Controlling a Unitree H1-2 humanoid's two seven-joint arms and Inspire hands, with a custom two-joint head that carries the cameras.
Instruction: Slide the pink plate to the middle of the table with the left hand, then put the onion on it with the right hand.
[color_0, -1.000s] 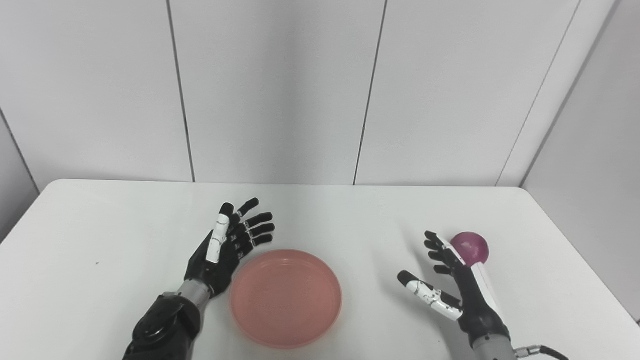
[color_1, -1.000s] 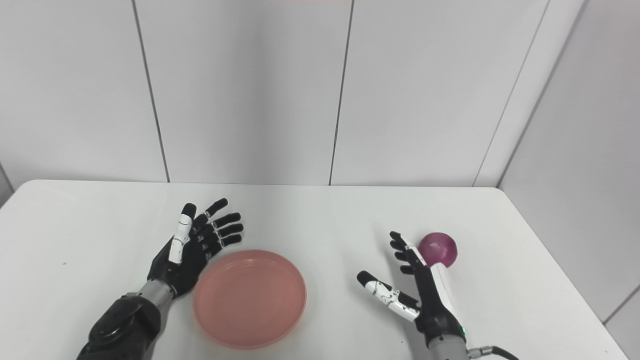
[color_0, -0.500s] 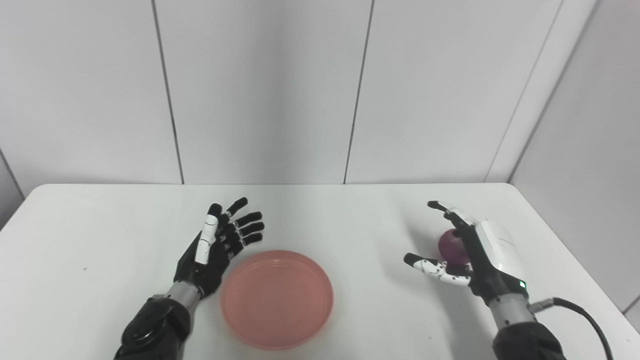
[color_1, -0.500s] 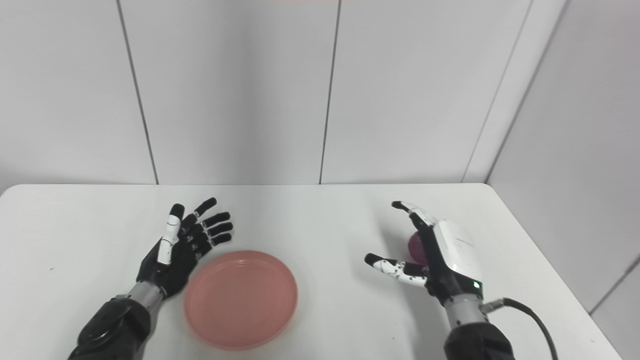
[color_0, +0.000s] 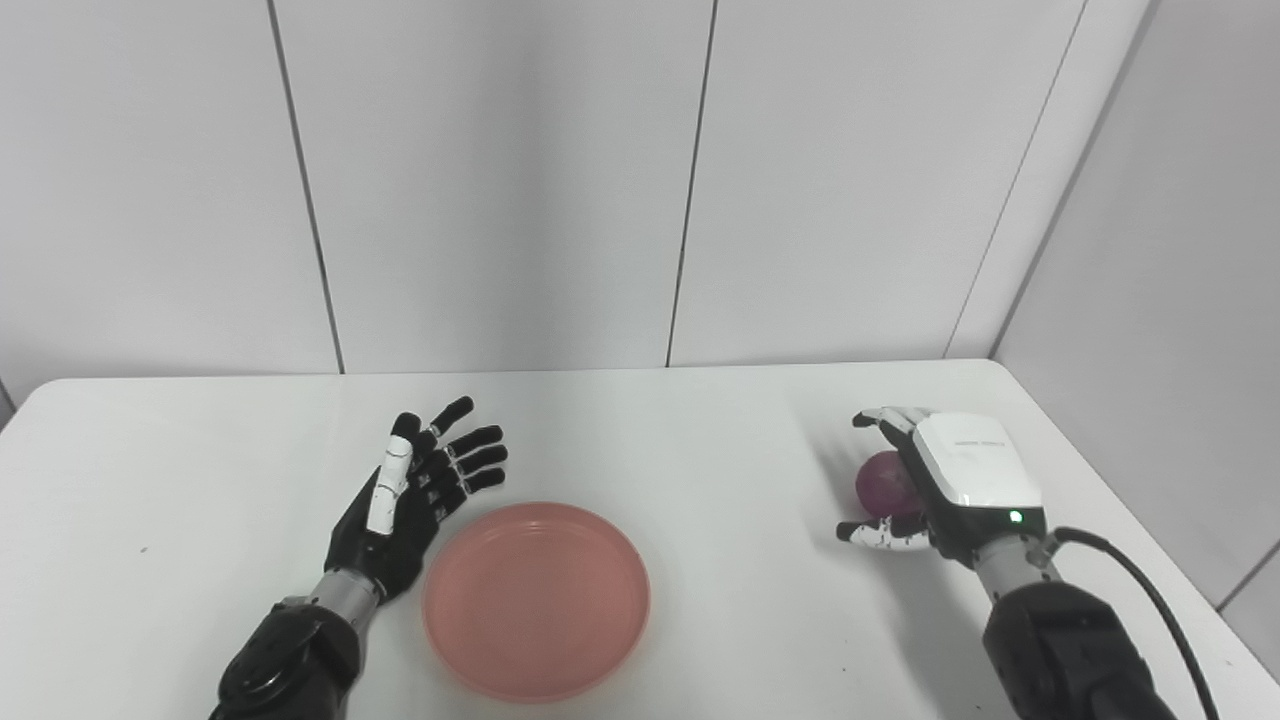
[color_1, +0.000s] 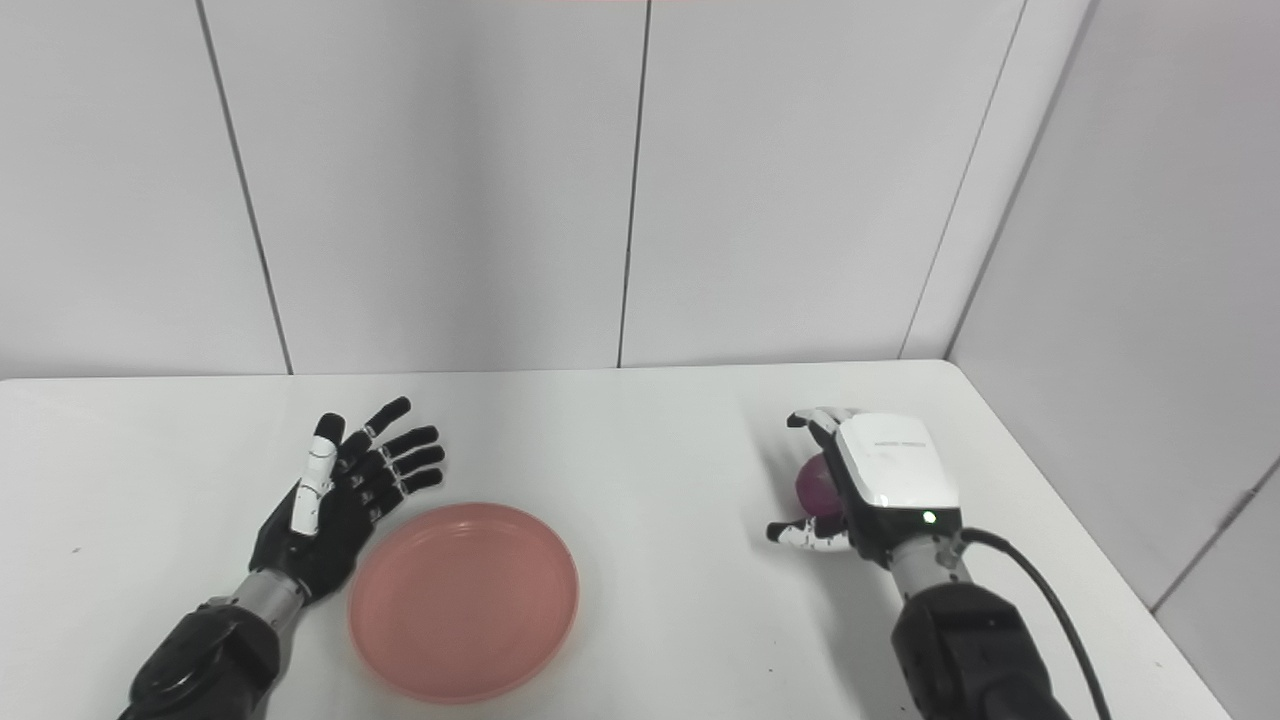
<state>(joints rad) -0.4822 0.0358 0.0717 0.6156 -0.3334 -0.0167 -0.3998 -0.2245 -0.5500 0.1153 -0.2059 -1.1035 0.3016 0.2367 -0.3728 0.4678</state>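
We count one pink plate (color_0: 536, 598), just beside our left hand (color_0: 405, 505). We count one purple onion (color_0: 882, 484), under our right hand (color_0: 945, 482). That makes two hands, and one white table (color_0: 700, 450) beneath both of them.

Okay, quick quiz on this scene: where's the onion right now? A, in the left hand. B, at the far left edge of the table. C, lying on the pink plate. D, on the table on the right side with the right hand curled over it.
D: the onion sits on the right side of the table with the right hand curled over it, while the pink plate holds nothing and the left hand is open.
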